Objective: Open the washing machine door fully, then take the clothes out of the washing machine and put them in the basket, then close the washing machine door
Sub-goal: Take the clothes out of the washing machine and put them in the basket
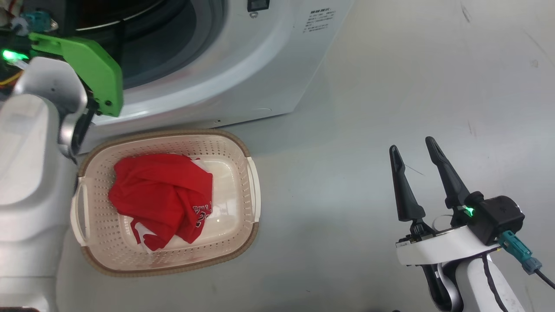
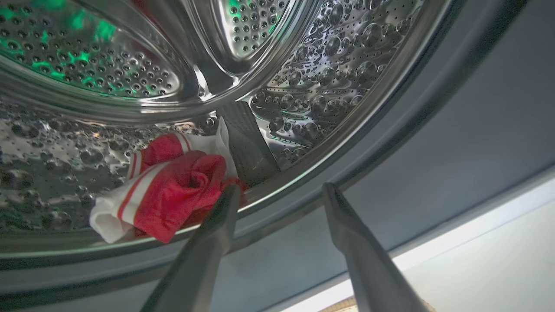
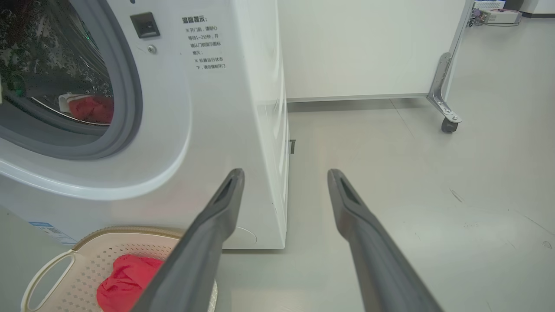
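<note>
Currently, view one: head view.
Washing machine: white body at the upper left; port open and dark inside.
Basket: upright on the floor, just in front of the machine.
Clothes in the basket: red bundle with white trim, lying on the basket's floor, mostly in its left half.
Left arm: pale forearm at the left edge, reaching toward the port; a green bracket at the wrist lies over the port's lower edge.
Right gripper: lower right, over bare floor, well apart from the basket; fingers spread, nothing between them.

View two: left wrist view.
Left gripper: at the port's lower lip, pointing into the drum; fingers wide apart, nothing held.
Clothes in the drum: red piece with white stripes, low in the drum near its front rim, beside a dark paddle.
Contact: one fingertip overlaps the cloth's edge; whether it touches cannot be told.

View three: right wrist view.
Right gripper: fingers parted, empty, aimed at the machine's front corner.
Clothes in the drum: visible through the open port.
Basket: bottom left, below the port, red cloth inside.
Blue label: low on the machine's front.
</note>
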### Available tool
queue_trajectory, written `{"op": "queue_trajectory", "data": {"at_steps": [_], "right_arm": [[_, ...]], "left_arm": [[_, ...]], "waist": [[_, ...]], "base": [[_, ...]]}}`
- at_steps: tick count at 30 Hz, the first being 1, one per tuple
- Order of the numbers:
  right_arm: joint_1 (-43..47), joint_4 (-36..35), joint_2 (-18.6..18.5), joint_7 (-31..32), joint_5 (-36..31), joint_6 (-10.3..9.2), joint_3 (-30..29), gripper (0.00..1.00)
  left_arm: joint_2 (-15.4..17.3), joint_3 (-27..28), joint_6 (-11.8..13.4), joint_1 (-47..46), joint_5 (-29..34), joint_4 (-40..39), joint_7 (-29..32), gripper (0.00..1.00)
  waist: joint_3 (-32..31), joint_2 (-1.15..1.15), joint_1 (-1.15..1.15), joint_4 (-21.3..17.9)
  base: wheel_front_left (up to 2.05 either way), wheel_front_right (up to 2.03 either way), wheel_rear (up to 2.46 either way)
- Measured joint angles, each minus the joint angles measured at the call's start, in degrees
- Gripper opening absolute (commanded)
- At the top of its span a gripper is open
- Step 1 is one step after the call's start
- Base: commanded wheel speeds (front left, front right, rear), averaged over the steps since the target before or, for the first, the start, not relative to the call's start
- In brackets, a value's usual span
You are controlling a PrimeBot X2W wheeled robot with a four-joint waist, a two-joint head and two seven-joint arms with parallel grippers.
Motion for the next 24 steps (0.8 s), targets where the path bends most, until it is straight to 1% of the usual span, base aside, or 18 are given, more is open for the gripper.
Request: {"op": "queue_trajectory", "data": {"at_steps": [2, 4, 10, 15, 16, 24], "right_arm": [[-0.9, 0.3, 0.0, -0.1, 0.4, 0.11, 0.5, 1.00], [-1.6, 0.6, 0.0, -0.1, 0.8, 0.41, 0.9, 1.00], [-2.2, 2.0, 0.0, -0.5, 2.1, 0.52, 1.6, 1.00], [-3.5, 2.4, 0.1, -0.6, 3.7, 0.53, 2.4, 1.00], [-3.9, 2.6, 0.1, -0.6, 4.1, 0.53, 2.6, 1.00], [-5.5, 3.4, 0.2, -0.7, 5.3, 0.53, 3.8, 1.00]], "left_arm": [[2.2, 0.0, 0.1, -2.1, 2.4, 0.2, 0.0, 1.00], [4.0, 0.5, 0.3, -4.5, 3.1, 0.6, 0.3, 1.00], [6.5, 1.5, 0.8, -9.8, 4.9, 2.1, 1.2, 1.00], [9.9, 1.8, 1.2, -13.7, 6.8, 3.5, 2.3, 1.00], [10.9, 1.7, 1.2, -14.9, 8.0, 4.1, 2.9, 1.00], [12.2, 1.5, 1.2, -18.6, 9.3, 7.0, 4.8, 1.00]], "waist": [[1.4, 0.00, 0.00, -0.7], [2.7, 0.00, 0.00, -1.6], [6.2, 0.00, 0.00, -4.2], [9.1, 0.00, 0.00, -6.3], [10.2, 0.00, 0.00, -7.1], [14.0, 0.00, 0.00, -9.3]], "base": [[0.00, 0.00, 0.00], [0.00, 0.00, 0.00], [0.00, 0.00, 0.00], [0.00, 0.00, 0.00], [0.00, 0.00, 0.00], [0.00, 0.00, 0.00]]}}
